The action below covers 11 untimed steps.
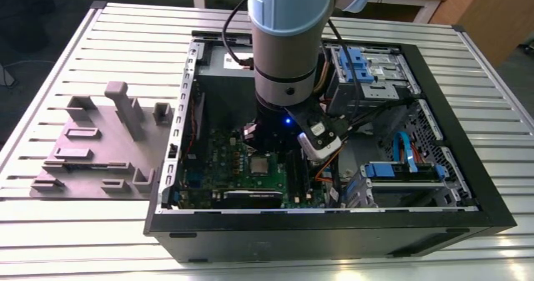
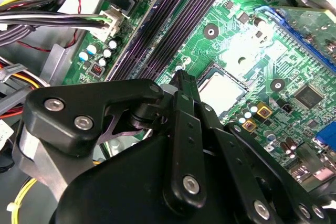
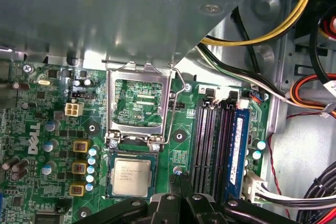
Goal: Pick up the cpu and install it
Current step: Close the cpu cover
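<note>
The cpu (image 3: 131,176) lies flat in its square socket on the green motherboard (image 3: 47,103), silvery top up; it is seen too as the cpu (image 2: 223,92) and the cpu (image 1: 260,166). The socket's metal frame (image 3: 137,103) is swung open and stands beside the chip. My gripper (image 3: 176,179) hangs just above the board, next to the cpu on the side of the memory slots, apart from the chip. Its black fingers (image 2: 181,85) are shut together with nothing between them.
Long memory slots (image 3: 210,145) run beside the socket. Cable bundles (image 3: 273,30) and a grey power-supply box (image 3: 131,14) crowd the open case (image 1: 451,187). Drive cages (image 1: 367,68) sit at the case's far side. A grey fixture (image 1: 100,143) stands on the slatted table.
</note>
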### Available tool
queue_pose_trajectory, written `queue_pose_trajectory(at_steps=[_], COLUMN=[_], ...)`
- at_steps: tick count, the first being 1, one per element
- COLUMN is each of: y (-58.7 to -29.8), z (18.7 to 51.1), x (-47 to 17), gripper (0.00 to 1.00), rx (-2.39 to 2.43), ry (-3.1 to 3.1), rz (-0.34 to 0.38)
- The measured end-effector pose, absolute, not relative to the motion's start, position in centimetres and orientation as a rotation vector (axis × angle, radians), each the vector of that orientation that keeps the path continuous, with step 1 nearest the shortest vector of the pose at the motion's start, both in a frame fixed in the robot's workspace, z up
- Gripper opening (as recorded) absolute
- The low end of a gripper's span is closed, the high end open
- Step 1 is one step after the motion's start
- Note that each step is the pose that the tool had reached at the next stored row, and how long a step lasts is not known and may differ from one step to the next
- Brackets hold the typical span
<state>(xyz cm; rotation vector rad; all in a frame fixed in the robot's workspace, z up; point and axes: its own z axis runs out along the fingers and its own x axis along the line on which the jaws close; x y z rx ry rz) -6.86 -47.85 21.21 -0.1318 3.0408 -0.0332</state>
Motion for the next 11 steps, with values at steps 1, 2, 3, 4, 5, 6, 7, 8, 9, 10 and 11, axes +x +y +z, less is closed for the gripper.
queue_pose_trajectory(at_steps=[1,2,3,4,5,6,7,8,9,10,11], y=[-47.85,-47.85,-47.85,-47.84,-47.81,-47.7,-47.54,-47.37,-47.22,-47.08,-46.92], z=[21.21,21.21,21.21,21.2,21.19,21.19,21.18,21.16,21.14,21.11,21.09], x=[-6.86,-6.86,-6.86,-6.85,-6.85,-6.85,-6.85,-6.85,-6.83,-6.8,-6.77], gripper=[0.1,0.1,0.1,0.1,0.1,0.1,0.1,0.1,0.1,0.1,0.1], rx=[-0.132,-0.133,-0.133,-0.133,-0.134,-0.134,-0.134,-0.133,-0.133,-0.133,-0.133], ry=[3.041,3.041,3.041,3.041,3.041,3.041,3.041,3.041,3.041,3.041,3.041], rz=[-0.033,-0.033,-0.033,-0.033,-0.032,-0.033,-0.033,-0.033,-0.033,-0.033,-0.033])
